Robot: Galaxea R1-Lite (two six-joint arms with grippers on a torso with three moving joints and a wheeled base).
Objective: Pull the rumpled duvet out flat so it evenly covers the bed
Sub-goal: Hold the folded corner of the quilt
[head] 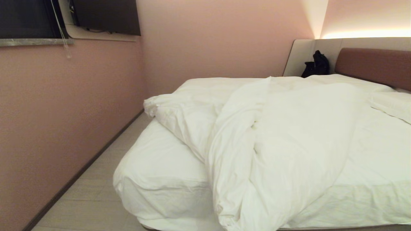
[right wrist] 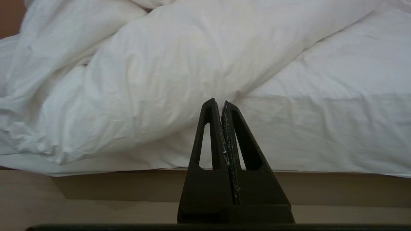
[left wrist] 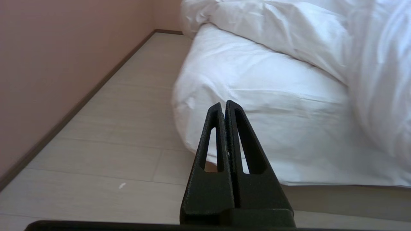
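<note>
The puffy white duvet (head: 282, 134) lies bunched in a diagonal heap across the bed (head: 160, 179), one end hanging over the near side edge. The near left corner and the right side of the sheeted mattress lie bare. Neither arm shows in the head view. In the left wrist view my left gripper (left wrist: 223, 104) is shut and empty, held low before the mattress corner (left wrist: 257, 106), apart from it. In the right wrist view my right gripper (right wrist: 218, 103) is shut and empty, facing the near long side of the bed where the duvet (right wrist: 154, 80) hangs down.
A pink wall (head: 57, 128) runs along the left with a narrow strip of pale floor (head: 96, 192) between it and the bed. A reddish-brown headboard (head: 375, 65) and a black bag (head: 316, 64) are at the far right. A pillow (head: 390, 104) lies at the right.
</note>
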